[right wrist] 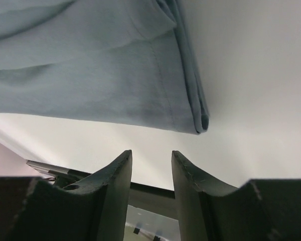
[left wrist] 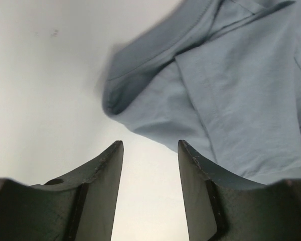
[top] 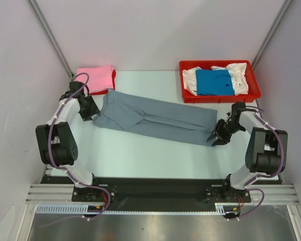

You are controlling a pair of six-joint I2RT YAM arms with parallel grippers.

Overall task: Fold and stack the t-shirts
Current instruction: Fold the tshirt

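Two robot arms flank a slate grey t-shirt [top: 155,118] that lies flat on the pale desk [top: 140,155], folded lengthwise into a long band. It runs on a slant from the far left toward the near right. Its collar and sleeve end sits at the left and its hem end at the right.

The left end effector [left wrist: 150,145] is poised at the sleeve end with its two dark fingers [left wrist: 108,170] apart and only bare desk between them. In its wrist view, a rounded fold of grey cloth lies just ahead of the tips. The right end effector [right wrist: 151,153] hangs at the hem end, its fingers [right wrist: 190,175] likewise parted and gripping nothing. The doubled corner of the hem rests on the desk just beyond them and a little to the right. Neither end effector holds the shirt.

At the far left corner of the desk, close to the grey shirt's sleeve end, a folded pink t-shirt [top: 96,78] rests on top of a red t-shirt [top: 101,92], whose edge shows beneath it. At the far right stands a red tray [top: 220,98] just beyond the hem end. It holds a bright blue t-shirt [top: 213,82] spread over a rumpled white t-shirt [top: 238,75].
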